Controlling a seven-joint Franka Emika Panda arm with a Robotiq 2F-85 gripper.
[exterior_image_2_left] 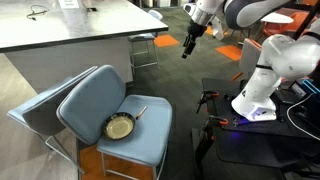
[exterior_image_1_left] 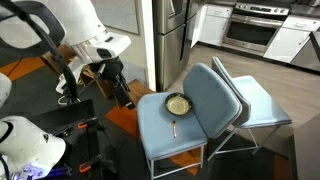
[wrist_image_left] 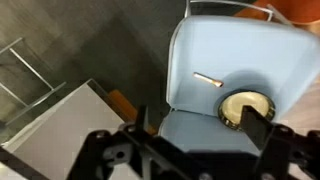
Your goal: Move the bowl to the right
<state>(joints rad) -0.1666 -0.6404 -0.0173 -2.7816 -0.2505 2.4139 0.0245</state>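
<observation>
The small cream bowl (exterior_image_1_left: 177, 103) with a dark rim lies on the seat of a light blue chair (exterior_image_1_left: 160, 130), near the backrest. It shows in both exterior views (exterior_image_2_left: 119, 126) and in the wrist view (wrist_image_left: 246, 108). A thin stick-like utensil (exterior_image_1_left: 173, 127) (exterior_image_2_left: 140, 111) (wrist_image_left: 208, 78) lies on the seat beside it, apart from the bowl. My gripper (exterior_image_1_left: 122, 92) hangs in the air well away from the chair (exterior_image_2_left: 187, 47). Its fingers are spread and hold nothing (wrist_image_left: 200, 130). One finger partly hides the bowl in the wrist view.
A second blue chair (exterior_image_1_left: 255, 100) stands right behind the first. A long grey table (exterior_image_2_left: 80, 25) is at the back. A white robot base (exterior_image_2_left: 262, 85) and a black stand (exterior_image_1_left: 85, 135) are beside the chair. Kitchen cabinets and an oven (exterior_image_1_left: 255, 30) stand far off.
</observation>
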